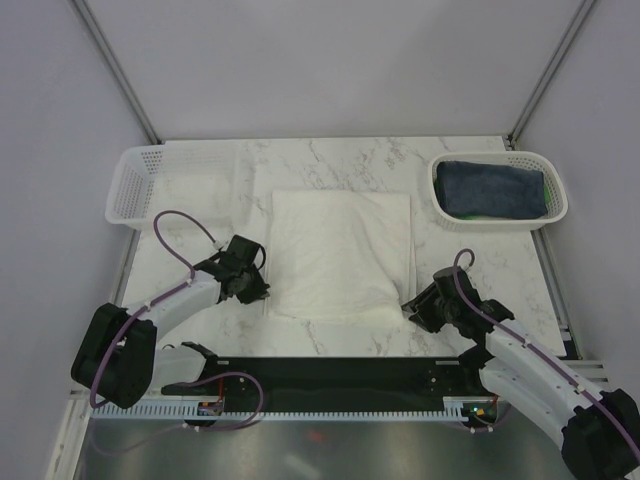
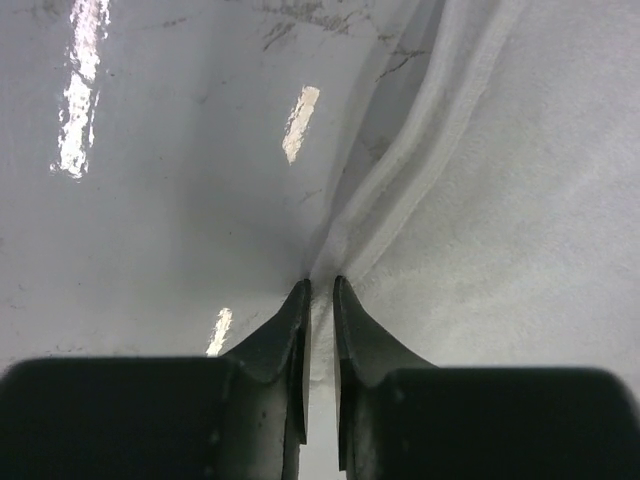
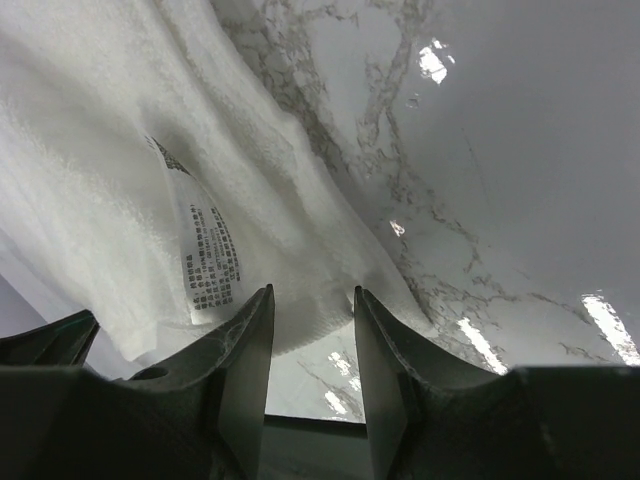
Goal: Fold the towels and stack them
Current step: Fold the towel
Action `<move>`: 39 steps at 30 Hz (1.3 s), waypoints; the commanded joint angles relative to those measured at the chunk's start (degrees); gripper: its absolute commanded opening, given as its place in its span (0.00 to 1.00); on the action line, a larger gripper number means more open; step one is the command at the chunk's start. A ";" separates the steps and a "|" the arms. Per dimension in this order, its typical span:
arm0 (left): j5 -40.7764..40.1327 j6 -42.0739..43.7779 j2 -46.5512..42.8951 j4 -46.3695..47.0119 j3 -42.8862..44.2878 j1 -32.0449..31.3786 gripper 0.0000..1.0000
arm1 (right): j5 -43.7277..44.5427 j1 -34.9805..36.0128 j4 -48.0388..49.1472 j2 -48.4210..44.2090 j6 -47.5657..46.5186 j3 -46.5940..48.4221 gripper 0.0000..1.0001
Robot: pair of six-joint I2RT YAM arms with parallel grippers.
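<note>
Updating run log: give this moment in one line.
cream towel: folded, centre; left hand: nearly closed at left hem; right hand: open at corner

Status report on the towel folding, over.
Left end effector pinching white towel left hem. Right end effector astride its near right corner, grip unclear. Navy towel, green towel in basket. Nothing blocking.

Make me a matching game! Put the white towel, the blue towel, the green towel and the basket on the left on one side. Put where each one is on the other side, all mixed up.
Things:
1. white towel
2. blue towel
3. green towel
4. left basket

Places:
A. at the far left corner of the table
B. on top, inside the right basket
C. lying in the middle of the table
D. at the bottom of the right basket, only peeking out

Pairs: 1-C, 2-B, 3-D, 4-A
</note>
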 commanded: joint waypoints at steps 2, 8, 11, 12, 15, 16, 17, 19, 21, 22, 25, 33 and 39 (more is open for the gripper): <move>-2.23 -1.93 1.79 0.91 -0.74 0.21 0.10 | 1.31 0.26 -1.03 -1.75 2.23 -1.63 0.43; -2.23 -1.93 2.06 1.35 -1.36 0.21 0.02 | 1.67 0.17 2.58 -4.48 2.85 -4.00 0.22; -2.23 -1.58 1.71 1.26 -1.36 0.21 0.02 | 1.76 0.26 2.49 -5.71 2.41 -3.92 0.09; -2.23 -1.41 1.53 1.26 -1.27 0.21 0.02 | 2.89 0.26 2.40 -6.32 1.97 -3.66 0.04; -2.49 -0.97 1.27 0.82 -0.83 0.21 0.02 | 3.78 0.26 0.56 -6.68 1.09 -2.17 0.00; -2.58 -0.88 1.27 0.65 -0.57 0.21 0.02 | 4.30 0.26 -0.23 -6.68 0.05 -1.46 0.00; -2.67 -0.62 1.27 0.13 -0.48 0.21 0.02 | 5.18 0.26 -2.15 -6.51 -0.84 0.20 0.00; -3.11 -0.44 1.27 -0.49 0.05 0.21 0.02 | 6.06 0.26 -4.00 -5.98 -4.00 1.96 0.00; -3.81 -0.26 1.09 -1.63 0.40 0.21 0.02 | 7.81 0.26 -7.34 -5.28 -6.37 4.50 0.00; -4.16 -0.35 1.09 -2.16 0.57 0.21 0.02 | 8.26 0.26 -8.40 -5.10 -8.56 5.22 0.00; -5.13 -0.26 0.22 -3.31 0.92 0.21 0.02 | 8.61 0.34 -11.57 -4.57 -11.21 6.89 0.00; -6.36 1.14 -3.30 -6.03 2.16 0.21 0.02 | 9.41 0.17 -17.37 -7.46 -14.90 8.74 0.00; -7.86 1.06 -5.33 -7.44 1.81 0.21 0.02 | 5.80 0.35 -15.88 -10.97 -13.76 5.41 0.00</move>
